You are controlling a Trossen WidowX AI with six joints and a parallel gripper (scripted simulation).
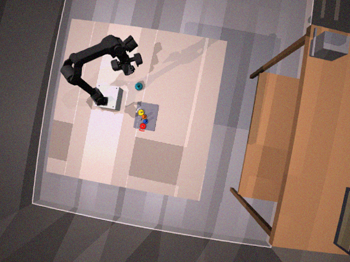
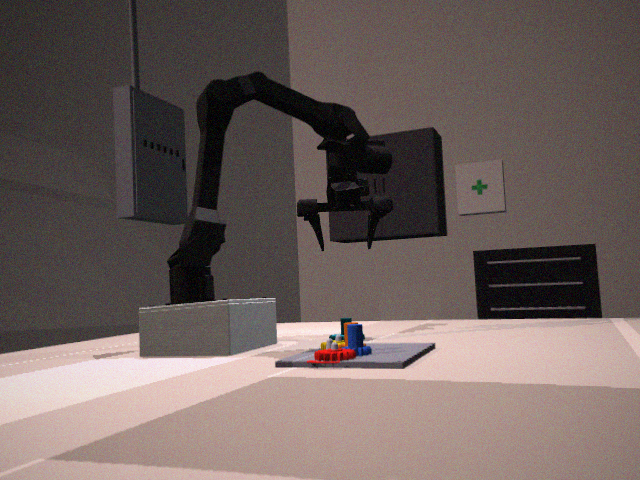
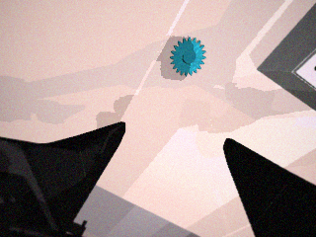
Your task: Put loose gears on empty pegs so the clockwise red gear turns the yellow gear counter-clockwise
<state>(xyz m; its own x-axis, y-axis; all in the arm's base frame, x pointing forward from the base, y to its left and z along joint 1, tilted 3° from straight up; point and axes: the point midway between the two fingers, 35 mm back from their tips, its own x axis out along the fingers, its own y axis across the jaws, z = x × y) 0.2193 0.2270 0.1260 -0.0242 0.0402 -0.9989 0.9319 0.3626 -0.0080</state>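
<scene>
The grey board lies on the table. The red gear is near one edge and the yellow gear is farther along. Between them are a blue gear with a tall handle, next to the red one, and an orange gear, next to the yellow one. Whether their teeth mesh is too small to tell. A loose teal gear lies flat on the table off the board. My gripper is open and empty, high above the table, away from the board and not over the teal gear.
The white base box of the arm stands beside the board and the teal gear. A red arrow lies beside the red gear and a white arrow beside the yellow gear. Shadows and light bands cross the table top.
</scene>
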